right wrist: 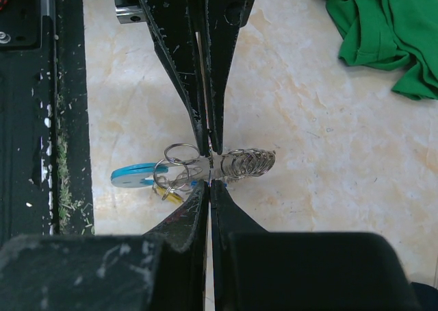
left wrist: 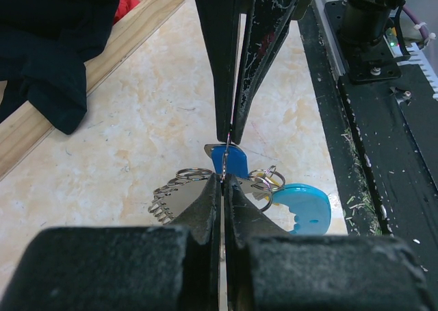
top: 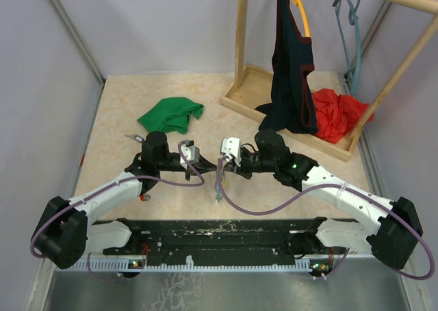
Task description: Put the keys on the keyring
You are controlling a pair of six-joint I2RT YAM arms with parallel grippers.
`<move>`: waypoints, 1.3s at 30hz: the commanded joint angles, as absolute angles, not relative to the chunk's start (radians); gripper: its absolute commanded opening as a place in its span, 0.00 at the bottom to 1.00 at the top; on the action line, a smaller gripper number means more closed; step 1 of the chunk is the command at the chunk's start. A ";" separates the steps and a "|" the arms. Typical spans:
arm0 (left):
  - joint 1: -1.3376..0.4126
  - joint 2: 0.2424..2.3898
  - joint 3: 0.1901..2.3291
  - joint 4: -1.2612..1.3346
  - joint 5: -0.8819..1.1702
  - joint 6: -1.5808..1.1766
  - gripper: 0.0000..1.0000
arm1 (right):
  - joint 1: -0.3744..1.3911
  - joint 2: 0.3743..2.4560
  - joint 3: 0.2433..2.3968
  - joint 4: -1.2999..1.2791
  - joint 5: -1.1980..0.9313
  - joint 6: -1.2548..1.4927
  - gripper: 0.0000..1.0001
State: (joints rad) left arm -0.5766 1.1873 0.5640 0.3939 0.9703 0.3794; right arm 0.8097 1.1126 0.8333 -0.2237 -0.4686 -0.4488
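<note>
Squarely: keyring (right wrist: 250, 164) nipped between left pincer (left wrist: 222, 181), right pincer (right wrist: 209, 186) tips.

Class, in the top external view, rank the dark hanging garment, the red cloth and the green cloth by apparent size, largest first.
1. dark hanging garment, clearly largest.
2. red cloth and green cloth: about alike; the red one is partly hidden, so unranked.
</note>
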 commanded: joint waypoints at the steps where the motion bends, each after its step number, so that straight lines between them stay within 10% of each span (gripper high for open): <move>1: -0.581 1.172 0.565 0.437 1.006 0.387 0.00 | 0.818 1.101 0.871 -0.162 -0.479 -0.439 0.00; 39: -0.591 1.187 0.582 0.428 1.009 0.383 0.00 | 0.818 1.122 0.884 -0.136 -0.529 -0.428 0.00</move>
State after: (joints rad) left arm -0.5777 1.1873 0.5640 0.3962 0.9886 0.3779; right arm 0.8097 1.1236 0.8337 -0.2070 -0.4961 -0.4412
